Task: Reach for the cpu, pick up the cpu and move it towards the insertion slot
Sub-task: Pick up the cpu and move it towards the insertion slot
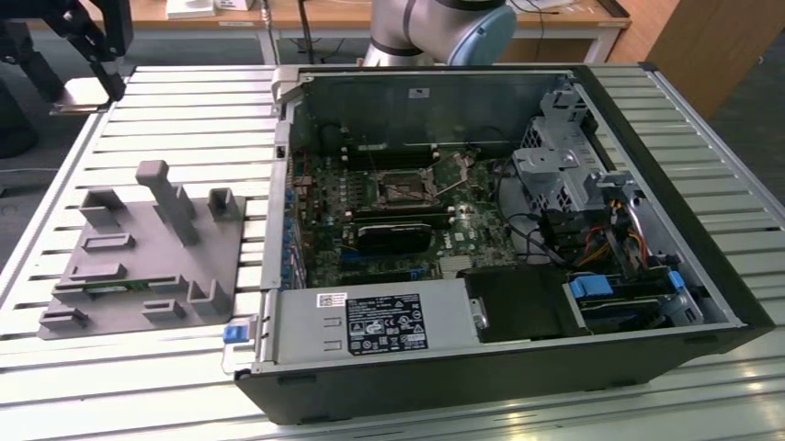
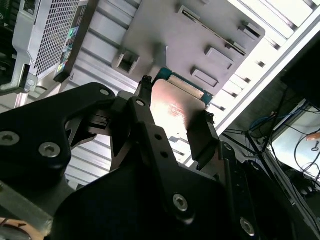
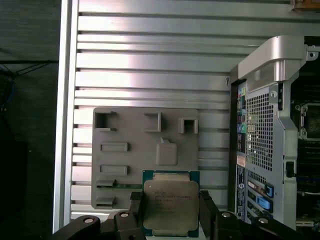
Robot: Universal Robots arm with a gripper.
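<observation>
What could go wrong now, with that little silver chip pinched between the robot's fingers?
The cpu is pinched only by its edges between the fingers, clear of the grey fixture plate; a slip could drop it. The insertion slot lies deep inside the open computer case, near cables and a metal drive cage, so the arm might bump something going in.

Nothing legible: tiny print on the power supply label point(image 1: 382, 324), faint etching atop the cpu point(image 3: 170, 206).
</observation>
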